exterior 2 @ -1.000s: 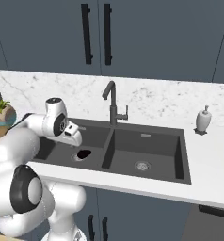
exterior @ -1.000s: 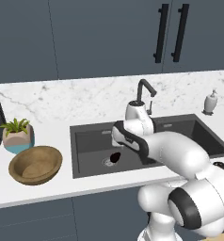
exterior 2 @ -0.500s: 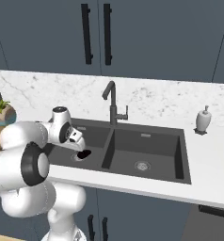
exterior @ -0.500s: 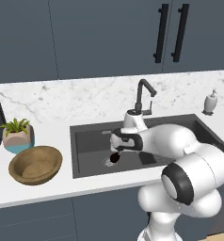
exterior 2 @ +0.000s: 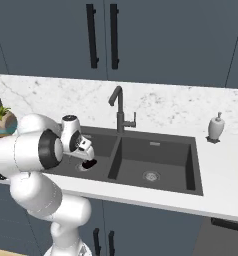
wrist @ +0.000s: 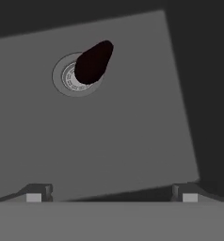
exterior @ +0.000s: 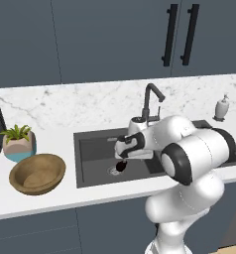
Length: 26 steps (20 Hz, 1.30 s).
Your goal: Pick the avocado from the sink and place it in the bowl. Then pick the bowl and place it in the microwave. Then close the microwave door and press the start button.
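Left base view: I've got the arm bent low over the sink point(exterior: 95, 144), hand down in the left basin. The gripper point(exterior: 121, 159) sits just above the avocado point(exterior: 121, 166), which lies on the basin floor at the drain point(exterior: 113, 170). From here I can't tell how far apart the fingers are. The wooden bowl point(exterior: 37, 173) is on the counter point(exterior: 55, 196) left of the sink, well apart from the hand. A potted plant point(exterior: 19, 142) stands just behind the bowl. The tap point(exterior: 150, 101) rises behind the arm, and a soap bottle point(exterior: 220, 108) stands at the far right of the counter.

Right base view: the gripper point(exterior 2: 87, 156) hangs over the left basin, with the avocado point(exterior 2: 89, 163) right under it, dark against the sink floor. The right basin holds just its own drain point(exterior 2: 150, 175). The tap point(exterior 2: 120, 111) stands behind the divider between the basins, and the soap bottle point(exterior 2: 215, 127) is off to the right.

Hand view: the fingertips point(wrist: 35, 193) stand wide apart at the bottom, nothing between them, so the gripper point(wrist: 111, 194) is open and not holding anything. The avocado point(wrist: 93, 61) lies tilted across the round drain point(wrist: 72, 77), overlapping its right side, clear of the fingers.
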Motion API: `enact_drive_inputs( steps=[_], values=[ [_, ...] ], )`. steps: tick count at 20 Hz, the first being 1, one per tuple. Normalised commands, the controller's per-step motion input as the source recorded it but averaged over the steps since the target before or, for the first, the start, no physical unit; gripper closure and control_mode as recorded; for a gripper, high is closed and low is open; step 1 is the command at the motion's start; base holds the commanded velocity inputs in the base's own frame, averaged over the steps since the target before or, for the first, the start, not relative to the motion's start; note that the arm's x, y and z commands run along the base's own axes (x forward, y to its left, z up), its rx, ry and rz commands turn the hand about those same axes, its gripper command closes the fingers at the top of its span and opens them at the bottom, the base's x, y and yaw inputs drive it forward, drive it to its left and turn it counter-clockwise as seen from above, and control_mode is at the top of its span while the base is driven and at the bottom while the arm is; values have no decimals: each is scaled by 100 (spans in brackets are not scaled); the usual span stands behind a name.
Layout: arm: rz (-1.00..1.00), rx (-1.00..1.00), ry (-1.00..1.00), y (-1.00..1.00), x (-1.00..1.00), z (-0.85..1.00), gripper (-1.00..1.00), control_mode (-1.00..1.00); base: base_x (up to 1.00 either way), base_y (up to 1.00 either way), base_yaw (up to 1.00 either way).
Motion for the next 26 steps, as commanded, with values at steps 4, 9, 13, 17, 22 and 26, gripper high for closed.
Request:
enact_drive_inputs(
  steps=[4, 9, 13, 17, 22, 26],
  values=[
    [0, 0, 0, 11, 32, -24, -100, -100, 0, 0, 0],
    [0, 0, 0, 15, 33, -32, -100, -100, 0, 0, 0],
    [0, 0, 0, 4, 25, -42, -100, -100, 0, 0, 0],
    [0, 0, 0, 0, 28, -24, -100, -100, 0, 0, 0],
    [0, 0, 0, 0, 39, -18, -100, -100, 0, 0, 0],
    [0, 0, 0, 0, 34, -15, -100, -100, 0, 0, 0]
  ],
)
